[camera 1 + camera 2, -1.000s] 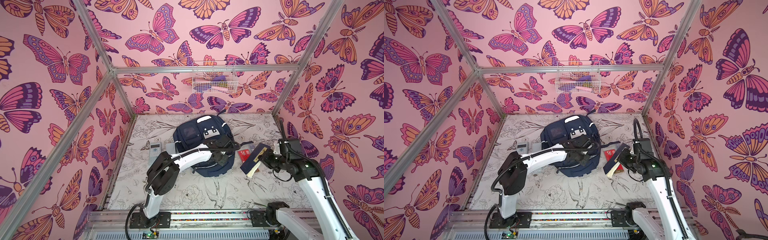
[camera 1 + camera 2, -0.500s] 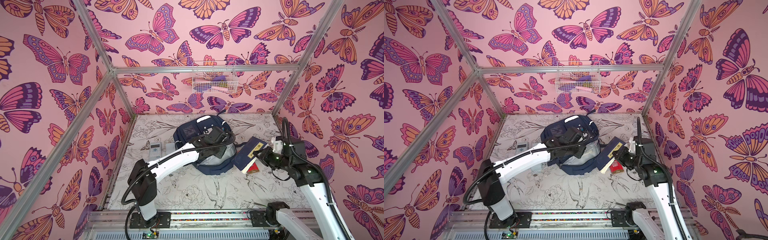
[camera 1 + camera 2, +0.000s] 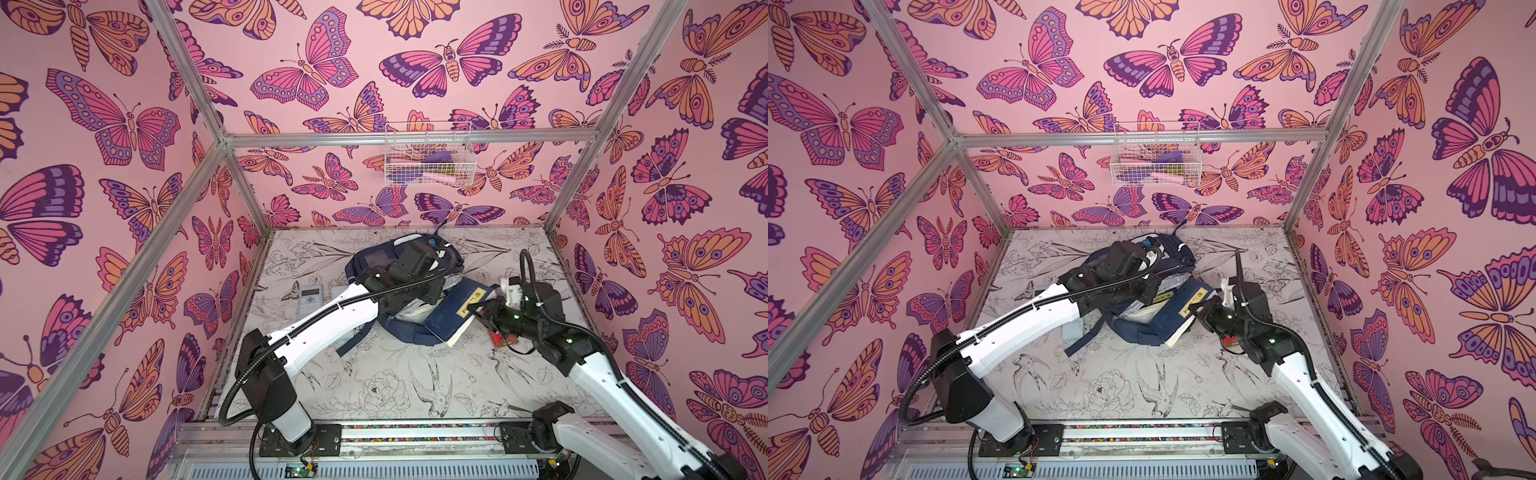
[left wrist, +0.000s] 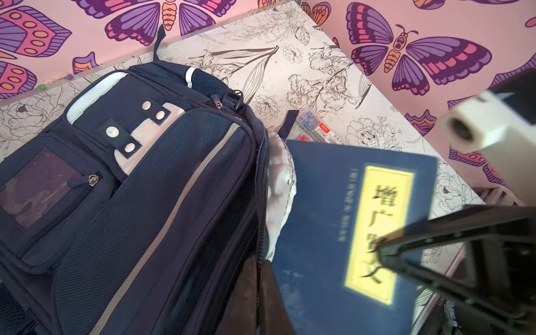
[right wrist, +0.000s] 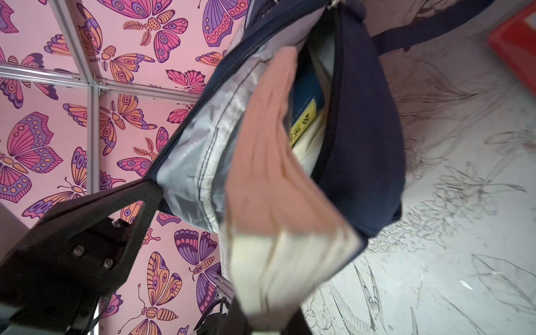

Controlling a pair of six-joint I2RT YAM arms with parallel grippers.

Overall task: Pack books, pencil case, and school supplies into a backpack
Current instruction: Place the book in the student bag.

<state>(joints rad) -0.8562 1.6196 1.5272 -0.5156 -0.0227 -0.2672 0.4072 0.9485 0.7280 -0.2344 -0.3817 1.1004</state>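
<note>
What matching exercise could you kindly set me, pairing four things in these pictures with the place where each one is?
Things:
1. calculator
2. book in full view
3. wire basket
4. partly hidden book

Places:
A. hung on the back wall
B. inside the backpack
C. flat on the table, apart from the backpack
D. gripped by the right pincer

Pairs: 1-C, 2-D, 3-A, 4-B.

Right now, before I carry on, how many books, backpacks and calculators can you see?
Books: 2, the second already inside the bag
Backpack: 1
Calculator: 1
Total: 4
</note>
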